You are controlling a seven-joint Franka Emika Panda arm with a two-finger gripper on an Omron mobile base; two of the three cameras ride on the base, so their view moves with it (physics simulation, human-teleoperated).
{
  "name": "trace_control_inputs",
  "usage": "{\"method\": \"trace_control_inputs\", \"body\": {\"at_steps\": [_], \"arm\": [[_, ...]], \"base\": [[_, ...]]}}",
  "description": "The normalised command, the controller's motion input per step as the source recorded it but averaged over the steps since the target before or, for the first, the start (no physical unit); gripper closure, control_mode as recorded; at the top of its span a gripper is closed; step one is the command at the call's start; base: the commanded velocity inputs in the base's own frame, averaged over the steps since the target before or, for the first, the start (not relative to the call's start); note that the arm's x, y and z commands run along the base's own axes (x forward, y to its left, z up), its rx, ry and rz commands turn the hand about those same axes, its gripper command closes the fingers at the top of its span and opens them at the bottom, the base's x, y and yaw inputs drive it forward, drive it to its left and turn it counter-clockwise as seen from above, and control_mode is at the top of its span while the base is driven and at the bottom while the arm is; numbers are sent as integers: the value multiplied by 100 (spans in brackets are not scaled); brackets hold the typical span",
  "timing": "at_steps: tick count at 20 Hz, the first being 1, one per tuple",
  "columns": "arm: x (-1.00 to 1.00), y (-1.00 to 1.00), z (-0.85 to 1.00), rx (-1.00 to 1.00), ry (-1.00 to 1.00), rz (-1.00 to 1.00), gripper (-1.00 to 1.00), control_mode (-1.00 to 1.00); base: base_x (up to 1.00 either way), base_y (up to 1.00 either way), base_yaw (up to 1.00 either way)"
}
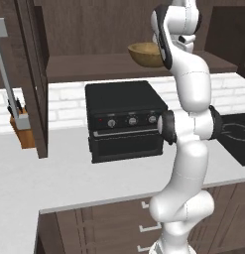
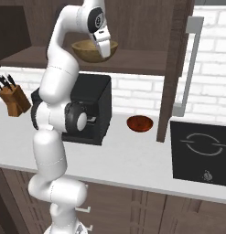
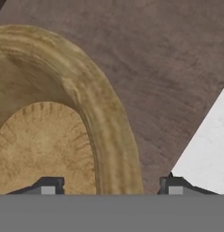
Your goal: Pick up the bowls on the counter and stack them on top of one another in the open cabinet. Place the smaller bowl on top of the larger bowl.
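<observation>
Both pincer fingertips spread wide astride larger bowl rim, above cabinet shelf.

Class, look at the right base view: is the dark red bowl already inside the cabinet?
No: the dark red bowl sits on the white counter, below the cabinet shelf.

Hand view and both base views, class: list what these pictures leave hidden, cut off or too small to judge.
- Gripper: in the hand view, its finger tips straddle the larger bowl's rim; whether they pinch it cannot be told.
- Larger bowl: in the left base view, the arm covers its right side.
- Smaller bowl: in the right base view, too small to show what is inside.
- Cabinet: its top is cut off by the picture's edge.
</observation>
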Motion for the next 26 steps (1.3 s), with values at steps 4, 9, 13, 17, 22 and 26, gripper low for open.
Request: {"method": "trace_control_inputs", "body": {"at_steps": [4,9,13,17,22,26], "arm": [[0,0,0,0,0,-1,-100,-100],[0,0,12,3,-5,-1,-100,-100],[-7,0,24,8,-16,0,-100,-100],[-40,-7,7,7,-13,0,-100,-100],[-78,-31,3,5,-4,0,-100,-100],[-83,-19,2,2,-11,0,-100,-100]], "base": [[0,0,0],[0,0,0],[0,0,0],[0,0,0],[0,0,0],[0,0,0]]}}
